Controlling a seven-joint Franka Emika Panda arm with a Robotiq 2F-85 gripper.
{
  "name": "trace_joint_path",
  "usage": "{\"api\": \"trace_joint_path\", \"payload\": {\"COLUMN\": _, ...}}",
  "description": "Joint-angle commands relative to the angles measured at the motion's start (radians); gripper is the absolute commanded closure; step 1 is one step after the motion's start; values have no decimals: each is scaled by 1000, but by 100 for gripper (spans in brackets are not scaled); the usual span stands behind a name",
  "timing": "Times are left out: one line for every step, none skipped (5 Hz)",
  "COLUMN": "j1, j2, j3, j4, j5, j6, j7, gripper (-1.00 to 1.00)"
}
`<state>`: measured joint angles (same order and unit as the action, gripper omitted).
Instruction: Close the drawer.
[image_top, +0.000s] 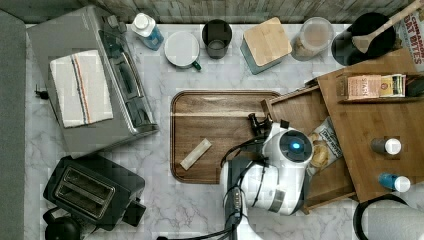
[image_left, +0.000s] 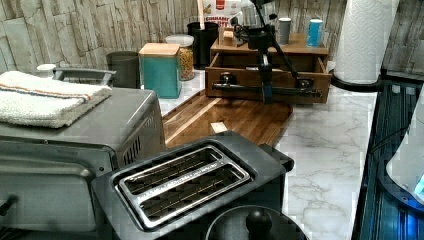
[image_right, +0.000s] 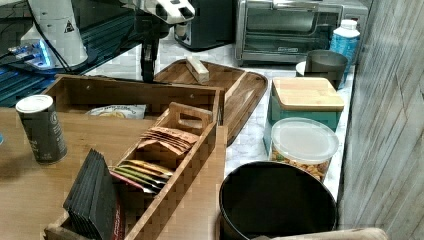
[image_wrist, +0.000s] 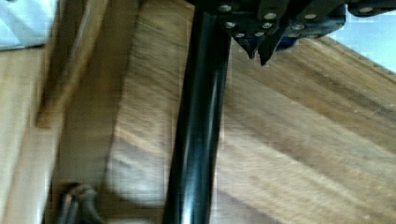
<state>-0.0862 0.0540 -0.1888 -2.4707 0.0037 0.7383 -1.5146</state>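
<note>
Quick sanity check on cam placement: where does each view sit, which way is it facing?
Top view: overhead, looking straight down; arm over the open drawer.
Left view: low behind the toaster, facing the drawer front; claw at its handle.
Right view: on the cabinet side, facing the toaster oven.
Wrist view: close on the handle bar.
All share the serving tray.
</note>
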Motion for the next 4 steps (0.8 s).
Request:
{"api": "trace_joint_path", "payload": {"j1": -60, "j2": 93, "j3": -117, "j4": 283, "j5": 227, "j6": 152, "j7": -261, "gripper": 100}}
{"api": "trace_joint_path", "payload": {"j1": -97, "j2": 180, "j3": -113, "j4": 374, "j5": 193, "j6": 121, "j7": -289, "gripper": 100}}
{"api": "trace_joint_path", "payload": {"j1": -93, "j2": 218, "j3": -148, "j4": 458, "j5": 102, "j6": 53, "j7": -252, "gripper": 100}}
{"api": "trace_joint_path", "payload": {"j1": -101, "j2": 253, "j3": -177, "j4": 535, "j5": -1, "j6": 67, "j7": -196, "gripper": 100}}
